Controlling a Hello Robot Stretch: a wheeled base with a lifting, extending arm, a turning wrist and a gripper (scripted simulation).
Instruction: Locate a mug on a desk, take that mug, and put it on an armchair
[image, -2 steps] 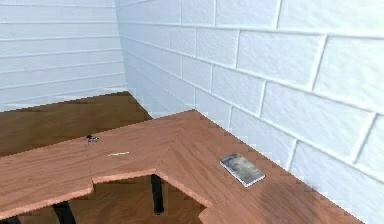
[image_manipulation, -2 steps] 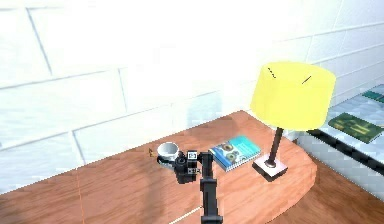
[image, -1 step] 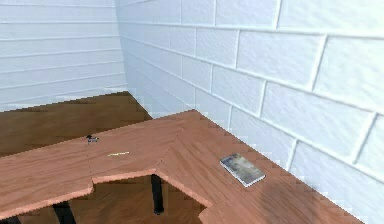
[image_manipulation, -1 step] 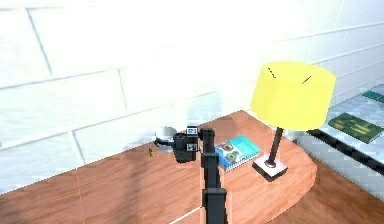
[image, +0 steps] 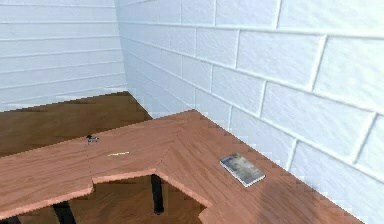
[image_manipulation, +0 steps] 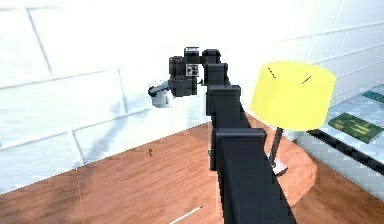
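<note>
The claw (image_manipulation: 166, 86) holds a small grey mug (image_manipulation: 157, 96) at its tip, clear of the desk (image_manipulation: 110, 185) below it, so finding and taking look done; the armchair is left. The arm side view has a lamp (image_manipulation: 291, 88) right of the claw; the forward view, a flat grey slab (image: 242, 168) on the desk.

The desk (image: 150, 150) runs off the forward view's left and bottom edges, and the dark speck (image: 92, 139) on it is too small for us to name. In the arm side view, the gripper (image_manipulation: 163, 90) holds a pale grey blob (image_manipulation: 156, 97) we can't identify. The arm (image_manipulation: 240, 150) hides none of the lamp (image_manipulation: 290, 88) stem. The flat green thing (image_manipulation: 352, 125) is too blurred to name.
</note>
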